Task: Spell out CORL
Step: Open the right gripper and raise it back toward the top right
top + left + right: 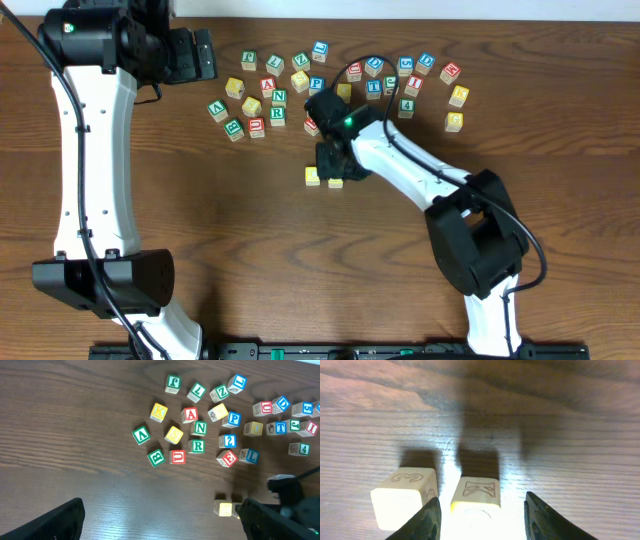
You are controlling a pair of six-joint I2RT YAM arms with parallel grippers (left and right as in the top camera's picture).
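The right gripper (481, 504) hangs low over the dark wooden surface (230, 230), its two black fingers (427, 520) standing partly apart around a yellow-topped cube (476, 494) with a K carved on its side. The cube sits on the surface between the fingers. A clear gap shows on one side, so nothing is clamped. Just beside it, outside the fingers, stands a second yellow-topped cube (402, 500) with a curled mark on its side. From overhead the pair form a short row below the scattered cubes (340, 85), near the middle of the surface.

The left gripper (203, 55) is up at the far edge, spread wide and holding nothing.

The green R cube (198, 446) lies in the left part of the scatter, next to a red U cube (177, 456). The blue L cube (250, 455) lies further along, just beside a red E cube (227, 457), well apart from the yellow pair.
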